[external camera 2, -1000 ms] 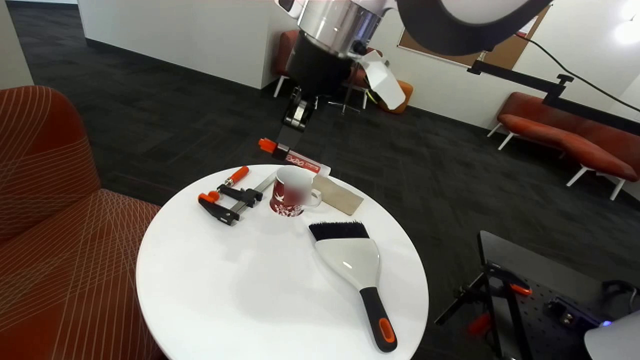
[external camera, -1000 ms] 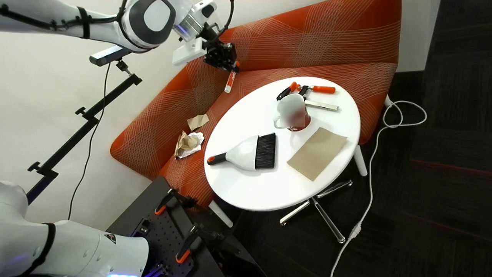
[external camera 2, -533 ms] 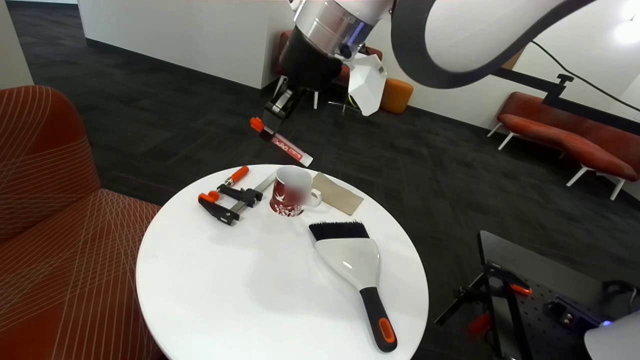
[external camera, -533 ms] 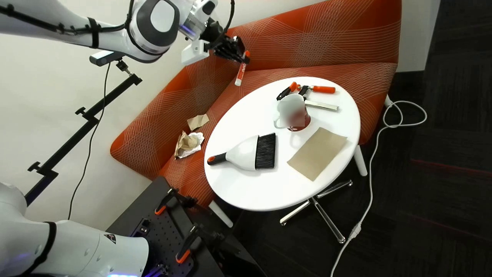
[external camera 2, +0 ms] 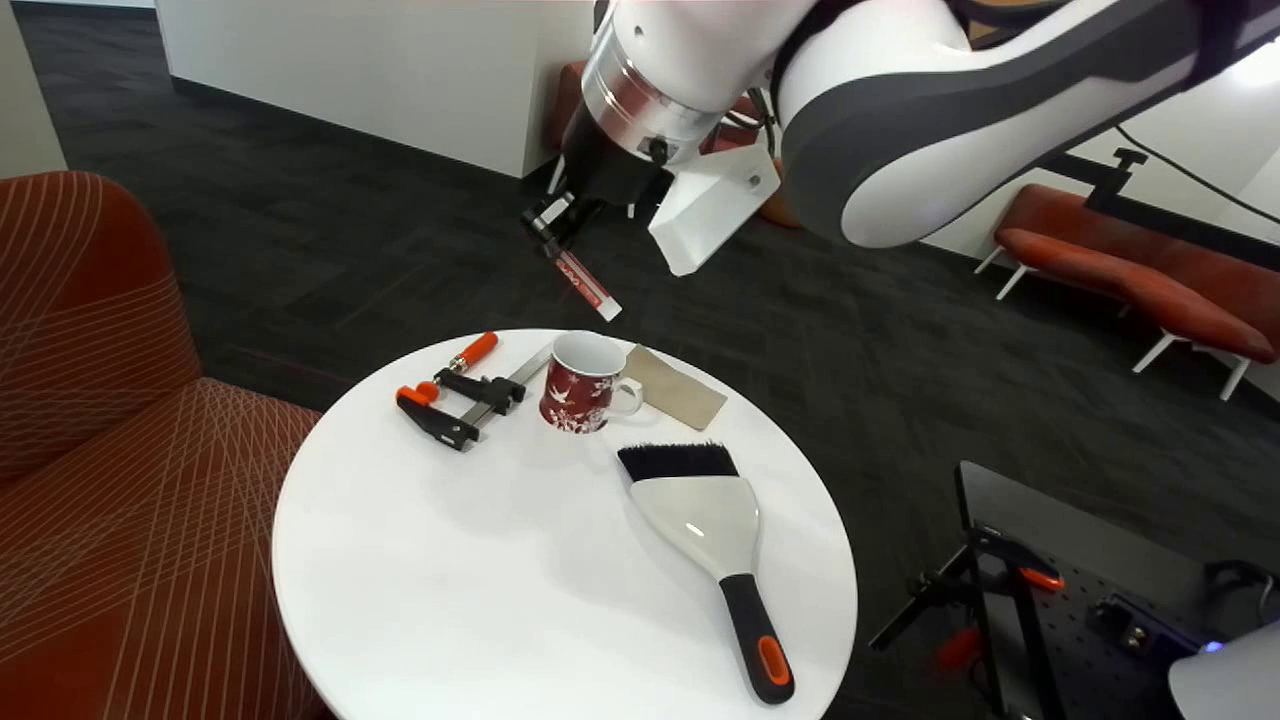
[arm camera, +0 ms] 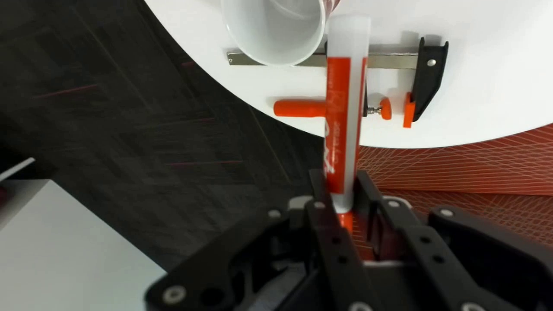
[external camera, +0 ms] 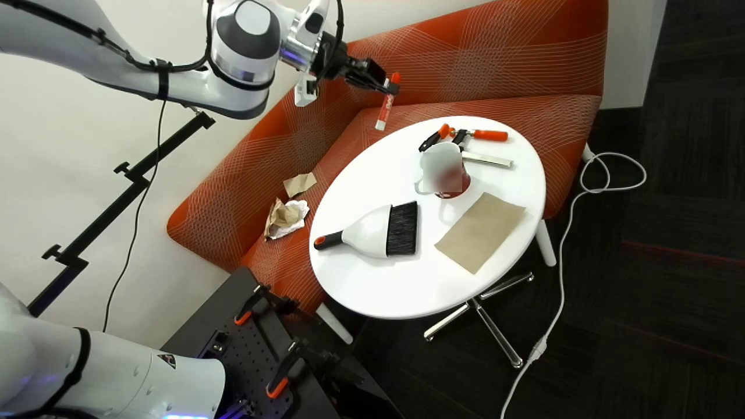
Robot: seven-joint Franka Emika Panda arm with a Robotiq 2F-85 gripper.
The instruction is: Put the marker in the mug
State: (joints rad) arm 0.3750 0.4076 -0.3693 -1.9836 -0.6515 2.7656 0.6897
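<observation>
While the gripper is clamping the marker between its jaws close to the orange end, the mug is standing upright on the white table, apart from them and lower down. Everything in the coming move is probably hinging on how the marker's long axis is lying to the mug's mouth. Seen from the wrist, the marker is running straight out from the jaws, and the mouth is lying beyond them and off to that picture's left, with the pale free end showing just beside the rim, how high above it being hard to tell. In both exterior views the marker is slanting, pale end downward and apart from the mug; in an exterior view the marker is leaning so that its lower end is pointing away from the mug rather than into it. Judging from that, the next move is calling for a sideways shift towards the mug, a tip closer to upright, and only then a lowering and release. A bar clamp is lying just beside the mug and could be catching a wide drop
</observation>
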